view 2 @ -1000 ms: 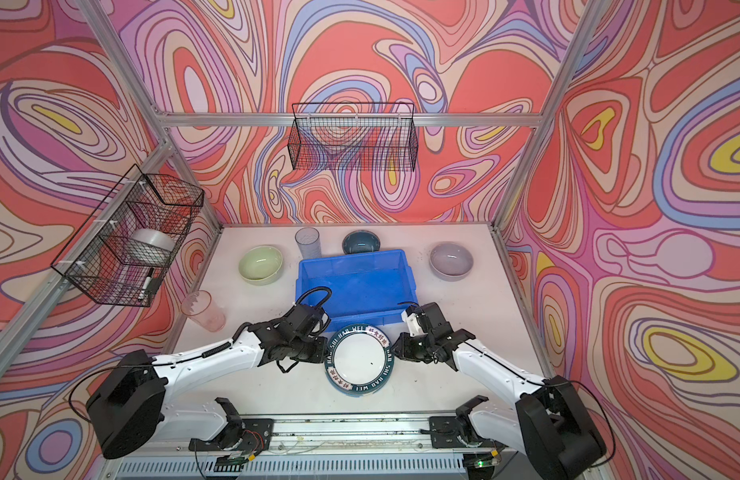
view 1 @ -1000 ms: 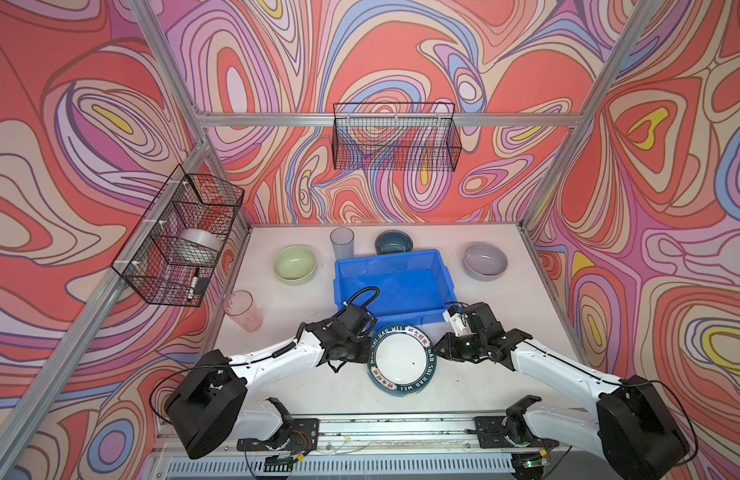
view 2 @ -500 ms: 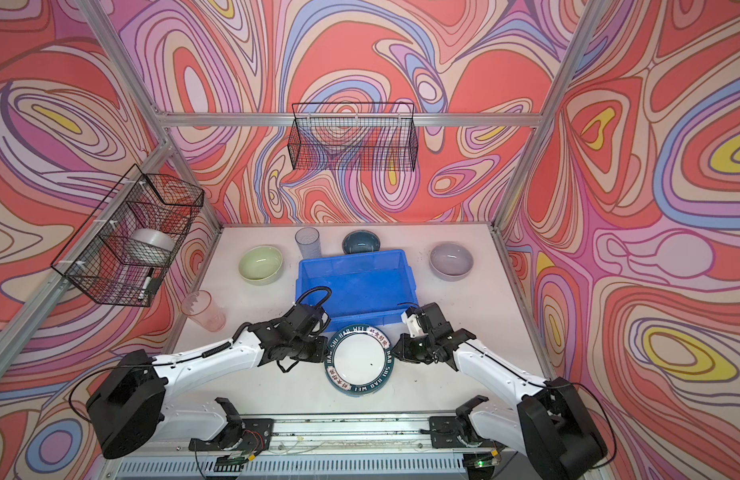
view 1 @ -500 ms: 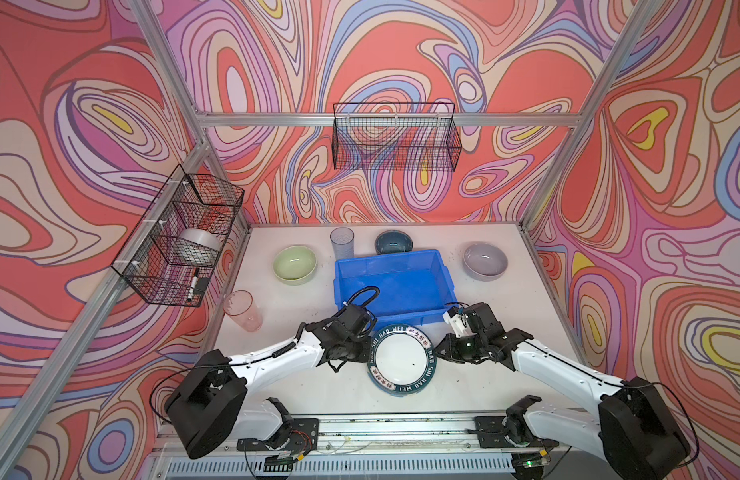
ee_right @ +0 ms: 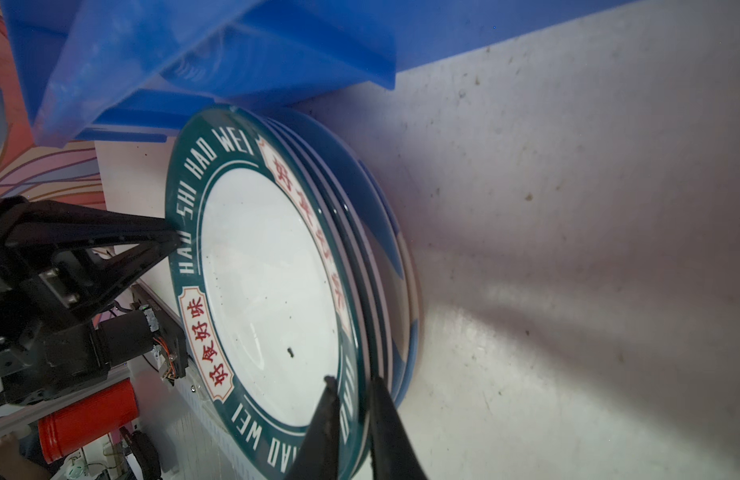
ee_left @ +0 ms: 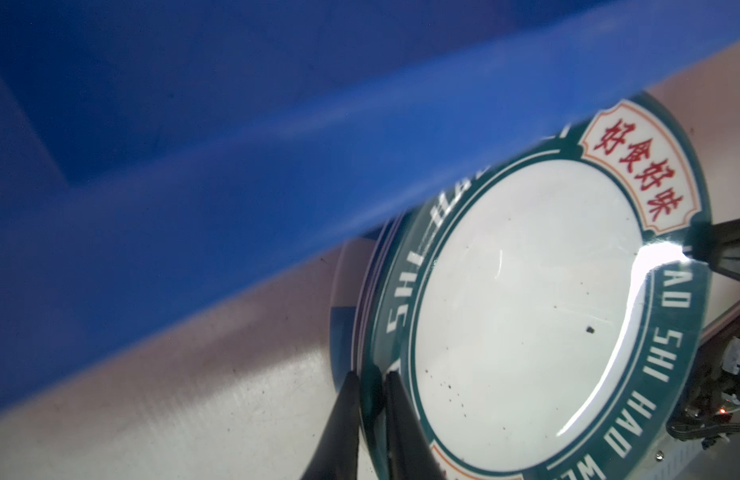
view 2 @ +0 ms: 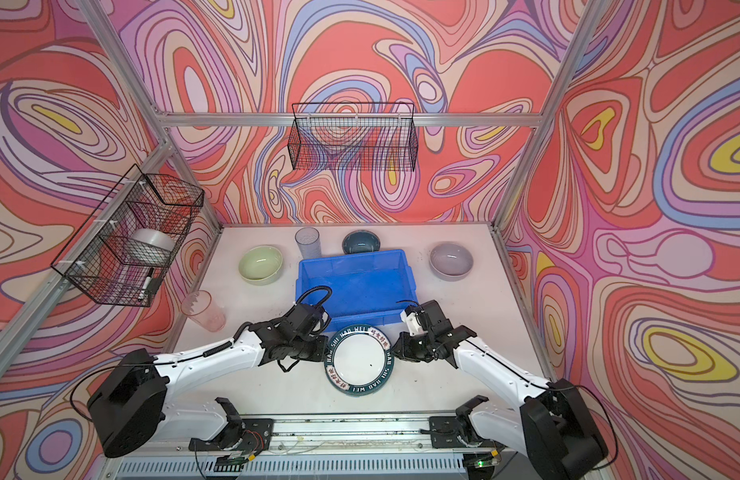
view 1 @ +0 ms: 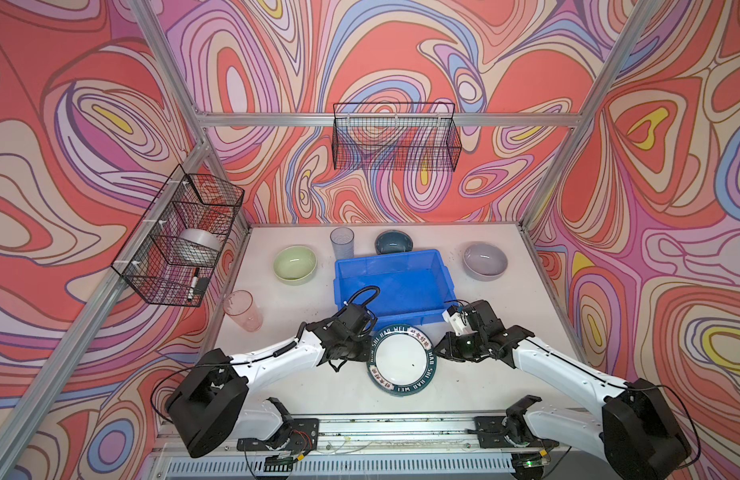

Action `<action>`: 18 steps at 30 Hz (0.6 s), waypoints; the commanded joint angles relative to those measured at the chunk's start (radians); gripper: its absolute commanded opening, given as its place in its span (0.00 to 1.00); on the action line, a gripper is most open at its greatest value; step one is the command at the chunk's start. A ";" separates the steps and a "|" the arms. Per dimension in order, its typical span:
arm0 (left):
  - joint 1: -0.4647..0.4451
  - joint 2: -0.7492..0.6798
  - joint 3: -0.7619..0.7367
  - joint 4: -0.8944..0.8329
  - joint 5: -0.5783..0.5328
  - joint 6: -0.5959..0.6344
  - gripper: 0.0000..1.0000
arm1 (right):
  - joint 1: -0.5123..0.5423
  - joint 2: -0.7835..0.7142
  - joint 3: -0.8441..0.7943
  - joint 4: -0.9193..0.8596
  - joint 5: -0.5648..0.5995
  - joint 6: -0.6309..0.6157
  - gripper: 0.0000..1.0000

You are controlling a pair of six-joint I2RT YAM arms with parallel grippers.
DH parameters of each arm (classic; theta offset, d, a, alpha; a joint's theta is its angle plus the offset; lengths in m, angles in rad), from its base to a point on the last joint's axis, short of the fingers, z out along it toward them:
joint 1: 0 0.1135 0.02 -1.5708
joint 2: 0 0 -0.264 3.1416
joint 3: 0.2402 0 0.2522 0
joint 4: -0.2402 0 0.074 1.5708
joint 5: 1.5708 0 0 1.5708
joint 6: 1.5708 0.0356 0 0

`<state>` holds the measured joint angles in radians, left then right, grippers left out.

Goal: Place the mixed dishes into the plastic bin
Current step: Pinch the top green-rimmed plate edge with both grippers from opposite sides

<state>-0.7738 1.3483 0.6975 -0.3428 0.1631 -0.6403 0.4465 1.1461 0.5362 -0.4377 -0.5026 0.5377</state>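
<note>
Both top views look steeply down from high at the front onto the whole table (view 1: 526, 299), nearly identical framing; each wrist camera sits very close and low at opposite sides of the green-rimmed plate (ee_left: 526, 311), both sharing it and the blue bin (ee_right: 193, 54) wall.

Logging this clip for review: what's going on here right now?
Both arms are on the green-lettered plate, top of a stack just in front of the blue bin: the left gripper and right gripper pinch opposite sides of its rim. The bin looks empty; three bowls and two tumblers stand on the table around it.
</note>
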 commanded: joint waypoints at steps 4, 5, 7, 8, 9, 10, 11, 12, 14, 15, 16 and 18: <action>-0.013 0.033 0.001 -0.013 -0.015 -0.004 0.13 | 0.010 -0.005 0.008 0.053 -0.045 0.004 0.16; -0.013 0.032 0.001 -0.013 -0.013 -0.004 0.13 | 0.010 -0.003 0.000 0.068 -0.059 0.012 0.16; -0.013 0.031 0.001 -0.014 -0.010 -0.004 0.13 | 0.010 -0.002 -0.017 0.109 -0.087 0.032 0.16; -0.013 0.029 0.000 -0.013 -0.008 -0.004 0.13 | 0.010 -0.003 -0.027 0.136 -0.103 0.044 0.16; -0.013 0.029 0.000 -0.012 -0.006 -0.003 0.13 | 0.009 -0.005 -0.037 0.159 -0.117 0.053 0.16; -0.013 0.028 -0.001 -0.011 -0.003 -0.004 0.13 | 0.010 -0.006 -0.047 0.185 -0.130 0.066 0.16; -0.013 0.028 -0.001 -0.008 0.002 -0.004 0.13 | 0.009 -0.008 -0.056 0.209 -0.141 0.078 0.16; -0.014 0.028 -0.001 -0.006 0.005 -0.004 0.13 | 0.009 -0.008 -0.063 0.228 -0.146 0.088 0.17; -0.015 0.028 -0.001 -0.001 0.010 -0.003 0.13 | 0.010 -0.008 -0.074 0.261 -0.156 0.103 0.17; -0.015 0.028 -0.003 0.002 0.011 -0.005 0.13 | 0.010 -0.006 -0.077 0.273 -0.163 0.108 0.17; -0.015 0.027 -0.003 0.003 0.012 -0.006 0.13 | 0.010 -0.008 -0.080 0.284 -0.168 0.112 0.18; -0.016 0.028 -0.006 0.012 0.016 -0.010 0.12 | 0.009 -0.012 -0.084 0.300 -0.173 0.115 0.18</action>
<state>-0.7734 1.3506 0.7040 -0.3389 0.1497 -0.6437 0.4400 1.1461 0.4553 -0.2752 -0.5762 0.6281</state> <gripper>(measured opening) 0.128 0.180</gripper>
